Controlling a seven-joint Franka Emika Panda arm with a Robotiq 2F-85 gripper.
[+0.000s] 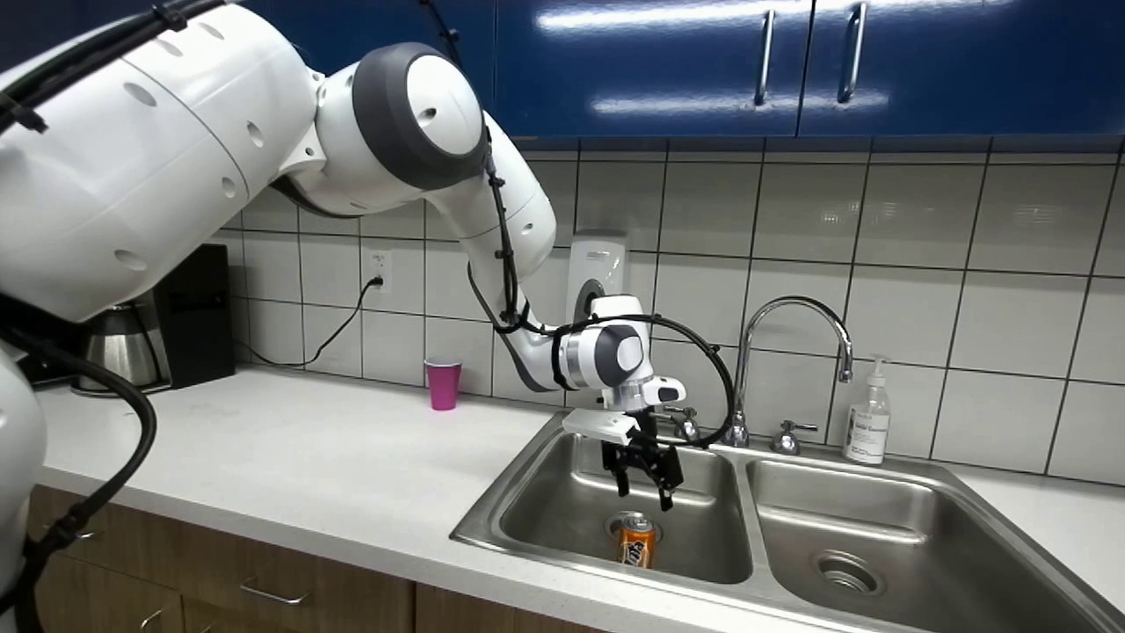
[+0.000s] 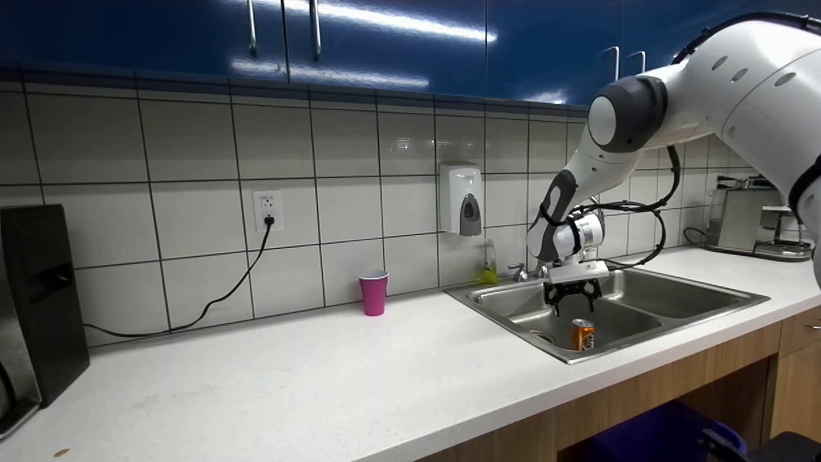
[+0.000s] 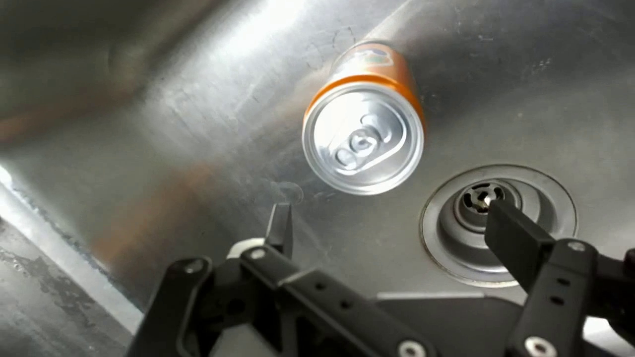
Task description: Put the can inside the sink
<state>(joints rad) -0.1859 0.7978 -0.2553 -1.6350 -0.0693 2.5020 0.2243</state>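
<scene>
One sink basin [image 1: 562, 520] holds the upright can [image 1: 636, 542].

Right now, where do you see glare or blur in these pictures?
In the wrist view, bright glare hits the sink near the picture's top, light glints off the can, and the steel at left looks fuzzy; in both exterior views, white streaks of light cross the blue cabinets.

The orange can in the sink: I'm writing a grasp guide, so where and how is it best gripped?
Probably around the upper body of the can, coming from above: it stands upright with its lid facing up, its round sides suit a two-sided squeeze, and the basin walls may hinder a sideways approach.
</scene>
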